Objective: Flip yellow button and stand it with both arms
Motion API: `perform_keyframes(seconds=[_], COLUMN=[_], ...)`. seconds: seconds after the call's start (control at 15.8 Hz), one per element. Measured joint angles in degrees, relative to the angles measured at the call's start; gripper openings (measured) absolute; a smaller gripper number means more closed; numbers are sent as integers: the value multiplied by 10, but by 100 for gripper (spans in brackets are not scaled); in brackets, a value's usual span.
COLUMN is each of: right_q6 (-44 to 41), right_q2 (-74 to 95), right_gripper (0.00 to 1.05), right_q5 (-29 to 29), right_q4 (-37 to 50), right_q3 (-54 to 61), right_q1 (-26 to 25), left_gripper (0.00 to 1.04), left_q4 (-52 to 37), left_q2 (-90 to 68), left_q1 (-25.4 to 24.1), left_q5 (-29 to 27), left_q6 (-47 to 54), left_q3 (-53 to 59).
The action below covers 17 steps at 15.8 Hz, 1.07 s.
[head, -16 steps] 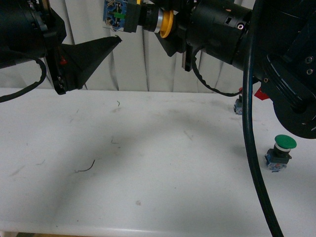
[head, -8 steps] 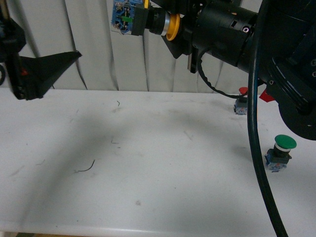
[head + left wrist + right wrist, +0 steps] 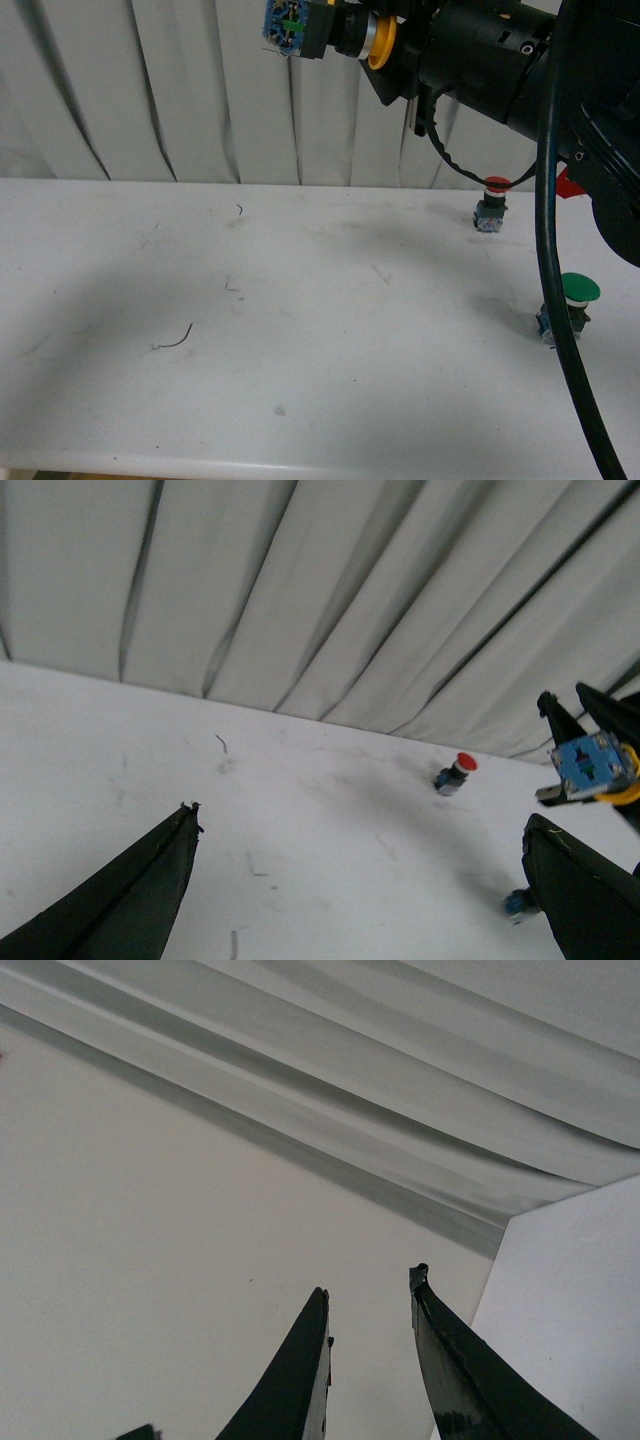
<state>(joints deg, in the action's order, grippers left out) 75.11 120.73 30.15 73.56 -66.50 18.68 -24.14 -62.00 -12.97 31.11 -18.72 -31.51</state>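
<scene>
On the table (image 3: 300, 300) the green-capped button (image 3: 575, 300) is seen near right, the red-capped button (image 3: 491, 203) beyond. High and far, the yellow button (image 3: 330, 28) is clamped sideways by the right gripper (image 3: 385, 50), base pointing leftward, the wide-spread left gripper (image 3: 360, 815) now drawn away from it

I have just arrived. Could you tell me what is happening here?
The right gripper holds the small yellow-capped push-button with a blue base in the air, lying sideways, high over the white table. The left gripper is open and empty, apart from it. A red-capped button and a green-capped button stand on the table, untouched.
</scene>
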Motion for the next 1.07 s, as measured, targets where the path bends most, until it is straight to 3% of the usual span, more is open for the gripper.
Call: perform_keyframes(seconds=[0.19,0.25,0.32,0.51,0.63,0.7,0.76,0.89,1.07], right_q6=[-2,-5,-9,-15,-18,-18,-20,-26,-30], right_q2=[-1,-1,-1,-5,-8,-9,-10,-10,-10], right_gripper=[26,26,26,26,26,26,26,26,26], right_q5=[0,0,0,0,2,3,3,4,7], right_q4=[0,0,0,0,0,0,0,0,0], right_q3=[2,3,5,6,7,7,7,7,7], right_q1=[0,0,1,-2,-3,-3,-3,-4,-3], left_gripper=[96,83,71,44,18,14,4,2,2], left_q4=[65,51,43,35,29,28,28,36,50], left_q2=[133,181,212,240,281,287,302,329,372], left_q1=[-39,-10,15,38,61,64,71,124,128], left_q5=[-17,-112,-166,-223,-241,-242,-249,-307,-312], left_q6=[135,156,168,177,177,177,177,178,179], left_q3=[21,49,87,151,190,194,206,231,258])
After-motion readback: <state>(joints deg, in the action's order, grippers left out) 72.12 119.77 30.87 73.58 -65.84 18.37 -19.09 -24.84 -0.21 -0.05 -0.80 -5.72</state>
